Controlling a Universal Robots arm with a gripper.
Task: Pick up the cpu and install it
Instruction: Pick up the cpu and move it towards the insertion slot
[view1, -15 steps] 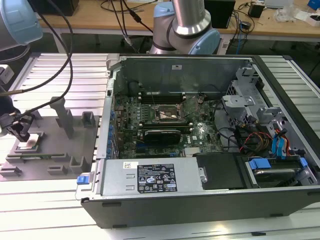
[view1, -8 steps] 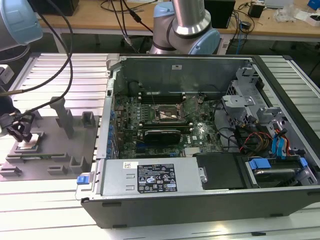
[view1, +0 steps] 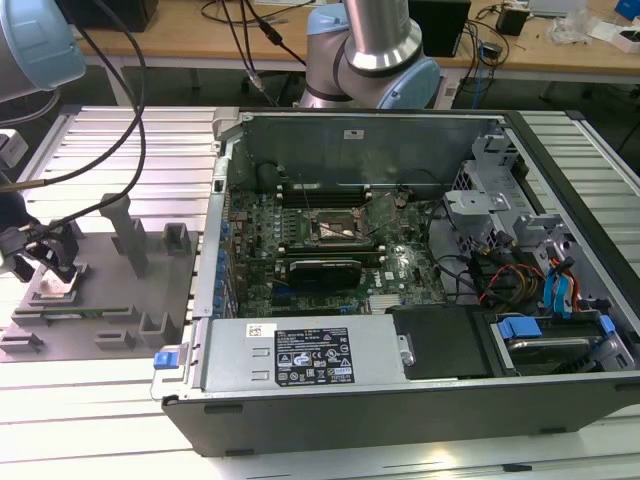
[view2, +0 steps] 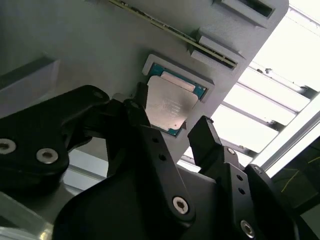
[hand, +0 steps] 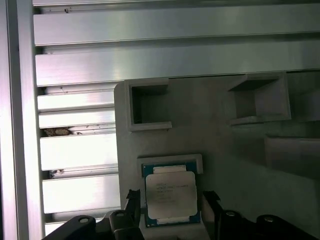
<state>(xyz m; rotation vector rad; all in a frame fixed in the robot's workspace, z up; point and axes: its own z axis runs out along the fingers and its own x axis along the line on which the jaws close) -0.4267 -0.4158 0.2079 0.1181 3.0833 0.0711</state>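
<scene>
Exterior view's left: shows gripper (view1: 50, 262) low over grey fixture tray (view1: 110, 285). Holds fingers apart, flanking cpu (hand: 170, 192) seated in its recess, for a square edge grip.

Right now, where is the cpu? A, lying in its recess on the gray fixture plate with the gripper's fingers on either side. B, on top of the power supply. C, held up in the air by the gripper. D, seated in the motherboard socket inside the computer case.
A: in both wrist views the cpu lies flat in its recess on the gray fixture plate, with the open gripper straddling it.
</scene>
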